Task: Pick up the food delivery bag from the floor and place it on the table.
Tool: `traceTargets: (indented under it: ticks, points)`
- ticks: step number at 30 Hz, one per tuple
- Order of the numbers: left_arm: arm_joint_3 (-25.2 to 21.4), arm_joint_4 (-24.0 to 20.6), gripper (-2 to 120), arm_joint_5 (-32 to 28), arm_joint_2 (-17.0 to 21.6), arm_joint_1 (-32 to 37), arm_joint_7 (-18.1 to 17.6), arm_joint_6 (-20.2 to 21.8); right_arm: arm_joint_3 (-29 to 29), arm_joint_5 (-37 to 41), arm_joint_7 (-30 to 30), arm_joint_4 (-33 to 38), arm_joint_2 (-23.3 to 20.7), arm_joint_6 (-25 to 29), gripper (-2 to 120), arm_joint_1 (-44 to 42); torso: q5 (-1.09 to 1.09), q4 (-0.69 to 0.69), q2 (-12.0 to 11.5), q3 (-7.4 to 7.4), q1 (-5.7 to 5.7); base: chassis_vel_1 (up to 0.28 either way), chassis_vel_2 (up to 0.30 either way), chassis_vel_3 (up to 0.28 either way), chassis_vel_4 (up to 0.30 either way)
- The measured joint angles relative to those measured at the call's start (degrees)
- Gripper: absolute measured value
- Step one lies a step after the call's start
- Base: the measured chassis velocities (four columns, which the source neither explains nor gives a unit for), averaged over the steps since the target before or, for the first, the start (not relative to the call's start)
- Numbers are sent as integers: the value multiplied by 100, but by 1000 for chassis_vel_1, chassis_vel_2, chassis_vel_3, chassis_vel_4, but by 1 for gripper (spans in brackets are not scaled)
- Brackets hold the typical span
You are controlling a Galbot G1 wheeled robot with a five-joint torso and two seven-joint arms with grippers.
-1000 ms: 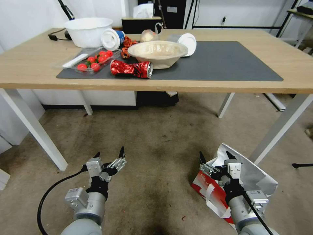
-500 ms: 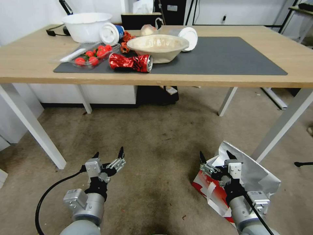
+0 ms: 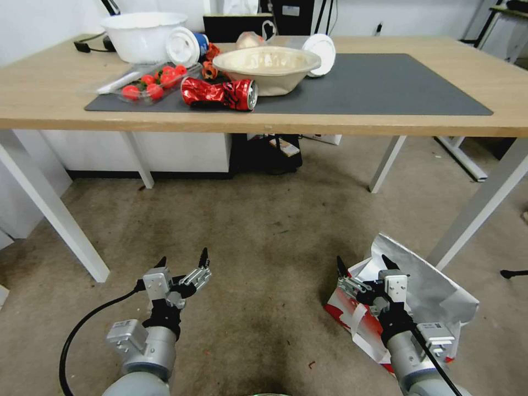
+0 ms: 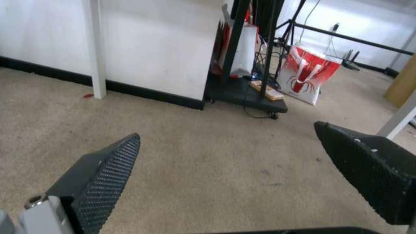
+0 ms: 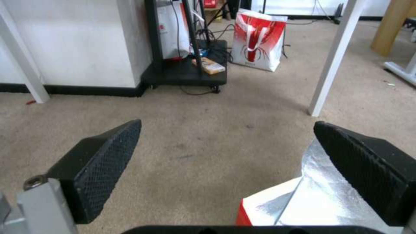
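The food delivery bag (image 3: 426,289) lies on the floor (image 3: 264,231) at the right, by a white table leg, its mouth open and the silver foil lining showing. My right gripper (image 3: 362,262) is open, hovering over the bag's near red-and-white edge with nothing between its fingers. In the right wrist view the bag (image 5: 303,201) sits under the open right gripper (image 5: 227,125), toward one finger. My left gripper (image 3: 183,257) is open and empty over bare floor at the left, also seen as left gripper (image 4: 227,130). The table (image 3: 55,104) with its dark grey mat (image 3: 374,88) stands ahead.
On the table's left half are a white bowl (image 3: 137,36), a beige bowl (image 3: 267,60), a crushed red can (image 3: 217,94), a strawberry tray (image 3: 146,88) and cups. White table legs (image 3: 52,209) flank the floor. Another red-and-white bag (image 5: 258,42) and a black cart (image 5: 186,71) stand beyond.
The whole head view has shifted, so the table sits higher in the picture; the camera moved. Both grippers stay open, and the bag stays put.
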Motion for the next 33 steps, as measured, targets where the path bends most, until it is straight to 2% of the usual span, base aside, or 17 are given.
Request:
traceTargets:
  ticks: [9, 21, 26, 28, 33]
  points:
    - [-20, -41, 100, -20, 1, 30, -15, -13, -17, 0, -12, 2, 15, 7, 100, -12, 0, 0, -202, -188, -14, 0, 0, 0, 0]
    - [-24, -65, 100, -31, -10, 47, -17, -9, -25, -16, -16, -1, 32, 20, 100, -26, 0, 0, -301, -201, -38, 0, 0, 0, 0]
    - [-32, 89, 100, 115, -33, 12, 27, -276, -27, -18, -16, -34, 23, 29, 100, -24, -1, 0, -297, -201, -38, 0, 0, 0, 0]
    - [-48, 170, 100, 252, -20, 9, 102, -420, -23, 19, -28, -54, -35, 75, 100, -15, 1, 0, -287, -201, -38, 0, 0, 0, 0]
    - [-119, 344, 100, 632, 131, -23, 373, -472, 204, 512, -383, -169, -696, 640, 100, 96, 1, 0, -274, -201, -38, 0, 0, 0, 0]
